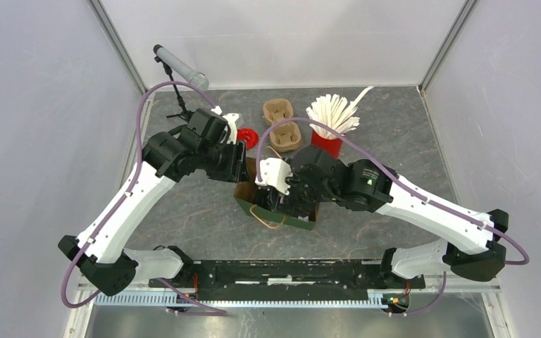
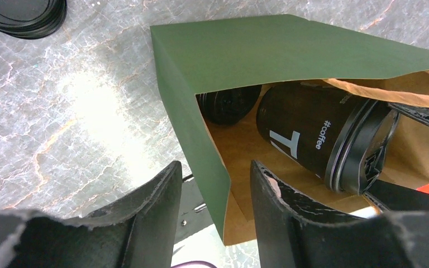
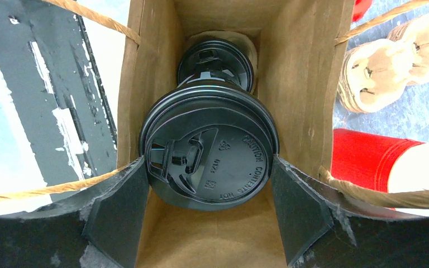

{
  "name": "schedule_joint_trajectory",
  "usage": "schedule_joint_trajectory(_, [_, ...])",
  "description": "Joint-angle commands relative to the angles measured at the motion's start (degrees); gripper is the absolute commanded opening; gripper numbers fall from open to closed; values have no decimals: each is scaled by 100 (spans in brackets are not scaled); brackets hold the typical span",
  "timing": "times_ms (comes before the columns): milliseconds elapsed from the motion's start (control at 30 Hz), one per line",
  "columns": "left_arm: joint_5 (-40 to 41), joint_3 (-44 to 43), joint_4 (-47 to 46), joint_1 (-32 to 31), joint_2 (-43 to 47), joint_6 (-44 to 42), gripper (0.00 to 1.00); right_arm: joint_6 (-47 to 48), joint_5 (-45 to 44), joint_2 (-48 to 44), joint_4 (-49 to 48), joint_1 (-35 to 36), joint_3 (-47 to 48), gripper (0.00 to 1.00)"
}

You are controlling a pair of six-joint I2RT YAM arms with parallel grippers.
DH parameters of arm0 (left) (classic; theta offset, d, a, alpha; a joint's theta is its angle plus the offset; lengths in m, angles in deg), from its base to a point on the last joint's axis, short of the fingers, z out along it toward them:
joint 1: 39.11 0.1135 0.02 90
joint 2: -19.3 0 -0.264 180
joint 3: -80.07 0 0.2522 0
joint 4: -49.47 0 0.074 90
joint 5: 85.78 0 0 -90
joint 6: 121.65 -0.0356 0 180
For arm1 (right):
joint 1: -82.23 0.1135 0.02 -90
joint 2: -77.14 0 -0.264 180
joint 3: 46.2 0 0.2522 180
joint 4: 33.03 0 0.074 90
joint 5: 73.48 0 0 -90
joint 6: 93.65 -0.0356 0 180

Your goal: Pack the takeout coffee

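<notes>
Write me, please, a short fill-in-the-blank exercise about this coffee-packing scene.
1. The paper bag is ___ on the outside.
2. It holds ___ lidded cups.
3. The right gripper grips the nearer cup by its ___.
4. The white stirrers stand in a ___ holder.

Missing words: green; two; lid; red.

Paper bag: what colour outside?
The bag is dark green outside, plain brown inside; the left wrist view shows it best.

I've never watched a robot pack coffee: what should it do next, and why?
Probably the right gripper should lower its coffee cup deeper into the bag, beside the second cup already inside: the held cup is tilted and gripped, not yet standing.
</notes>
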Motion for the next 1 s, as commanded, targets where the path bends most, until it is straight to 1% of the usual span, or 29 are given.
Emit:
schedule_joint_trajectory(0, [-35, 371, -615, 25, 177, -45, 53, 38, -197, -188, -244, 64, -173, 74])
schedule_joint_trajectory(67, [-120, 399, -792, 29, 166, -139, 48, 114, -281, -194, -262, 62, -209, 74])
schedule_joint_trajectory(167, [-24, 352, -915, 21, 156, -157, 24, 172, -421, -109, -194, 64, -106, 74])
schedule_joint_trajectory(200, [8, 345, -976, 21, 162, -183, 18, 176, -420, -89, -184, 65, -94, 74])
schedule_joint_trajectory(333, [33, 376, -1125, 28, 181, -253, 3, 198, -490, -103, -234, 65, -202, 74])
schedule_joint_trajectory(433, [93, 478, -1411, 27, 316, -382, 2, 256, -942, -49, -255, 58, -96, 75])
schedule_joint_trajectory(533, [234, 781, -1976, 29, 607, -525, 2, 481, -1397, 32, -313, 39, 2, 77])
schedule_joint_trajectory(600, [282, 965, -2320, 28, 786, -619, 2, 692, -1548, 63, -464, -14, 23, 78])
schedule_joint_trajectory(733, [255, 1613, -3126, 30, 1187, -861, 2, 1013, -1528, 228, -625, -163, 213, 77])
schedule_joint_trajectory(867, [123, 1941, -3201, 30, 1296, -880, 3, 1199, -1437, 198, -812, -166, 12, 75])
schedule_joint_trajectory(967, [68, 2238, -3219, 28, 1482, -783, 10, 1228, -1243, 45, -1013, -162, -327, 75])
